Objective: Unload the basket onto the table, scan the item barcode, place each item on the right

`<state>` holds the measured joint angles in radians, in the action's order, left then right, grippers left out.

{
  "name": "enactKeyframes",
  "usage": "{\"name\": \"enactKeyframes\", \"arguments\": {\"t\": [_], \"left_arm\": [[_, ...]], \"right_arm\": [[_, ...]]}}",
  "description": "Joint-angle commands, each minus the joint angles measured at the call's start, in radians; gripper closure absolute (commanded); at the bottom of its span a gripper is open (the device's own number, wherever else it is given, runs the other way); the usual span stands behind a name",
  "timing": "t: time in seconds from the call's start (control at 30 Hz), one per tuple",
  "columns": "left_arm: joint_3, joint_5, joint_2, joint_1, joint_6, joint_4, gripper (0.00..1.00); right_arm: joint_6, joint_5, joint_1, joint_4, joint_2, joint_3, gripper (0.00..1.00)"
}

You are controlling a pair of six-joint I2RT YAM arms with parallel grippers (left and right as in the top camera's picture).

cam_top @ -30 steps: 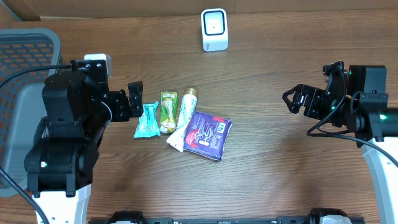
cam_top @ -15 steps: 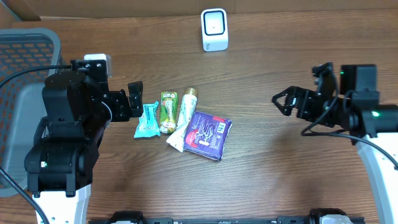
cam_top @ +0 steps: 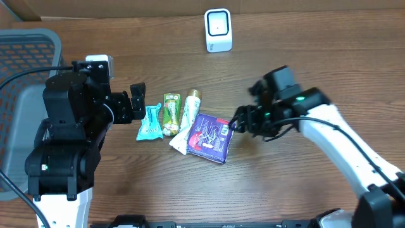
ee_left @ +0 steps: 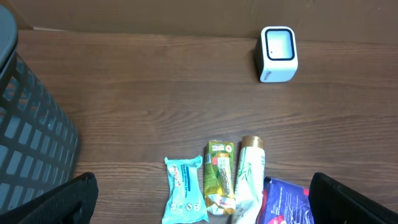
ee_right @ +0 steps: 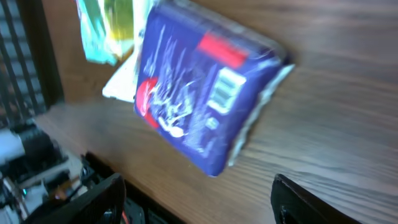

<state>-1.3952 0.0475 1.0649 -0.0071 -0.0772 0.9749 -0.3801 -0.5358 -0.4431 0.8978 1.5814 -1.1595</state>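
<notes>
We have the right gripper (cam_top: 241, 123) coming down towards the right-hand edge of the flat purple foil packet (cam_top: 212, 137). Its jaws are spread with nothing between them, and the wrist view shows the packet lying just ahead of the fingers. The left gripper (cam_top: 137, 100) hangs beside the teal sachet (cam_top: 150, 122), its jaws spread wide and empty.

The packet lies on the brown wooden bench (cam_top: 285, 183), its left edge against the white-and-green tube (cam_top: 186, 123), which lies next to a green-and-yellow wrapper (cam_top: 171, 114).

The step in hand, we judge, is the pick-up. We should pinch only the packet's free right edge and lift straight up so the tube is not dragged along. The fingers should stay off the pale label patch (ee_right: 224, 88), which is probably the barcode.

The small white box scanner (cam_top: 218, 30) stands well apart near the far edge, and the bench between is bare, so the path looks open. The grey mesh basket (cam_top: 28, 47) sits far left, out of the way.
</notes>
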Motion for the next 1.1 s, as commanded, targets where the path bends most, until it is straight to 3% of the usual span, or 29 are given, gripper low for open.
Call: {"name": "enactKeyframes", "arguments": {"t": [0.0, 0.1, 0.2, 0.4, 0.73, 0.93, 1.07], "left_arm": [[-0.015, -0.003, -0.005, 0.000, 0.011, 0.001, 0.00], [-0.015, -0.003, -0.005, 0.000, 0.011, 0.002, 0.00], [-0.015, -0.003, -0.005, 0.000, 0.011, 0.001, 0.00], [-0.015, -0.003, -0.005, 0.000, 0.011, 0.001, 0.00], [-0.015, -0.003, -0.005, 0.000, 0.011, 0.001, 0.00], [-0.015, -0.003, -0.005, 0.000, 0.011, 0.002, 0.00], [-0.015, -0.003, -0.005, 0.000, 0.011, 0.001, 0.00]], "right_arm": [[-0.068, -0.008, -0.065, -0.029, -0.002, -0.018, 0.27], [-0.155, 0.043, -0.161, -0.082, -0.001, -0.018, 0.41], [-0.317, 0.226, -0.259, -0.113, -0.001, -0.018, 0.55], [-0.501, 0.390, -0.391, -0.184, 0.021, -0.017, 0.68], [-0.453, 0.219, -0.461, -0.296, 0.183, -0.017, 0.72], [-0.458, 0.222, -0.459, -0.297, 0.200, -0.017, 0.76], [-0.543, 0.295, -0.457, -0.246, 0.200, -0.017, 0.76]]}}
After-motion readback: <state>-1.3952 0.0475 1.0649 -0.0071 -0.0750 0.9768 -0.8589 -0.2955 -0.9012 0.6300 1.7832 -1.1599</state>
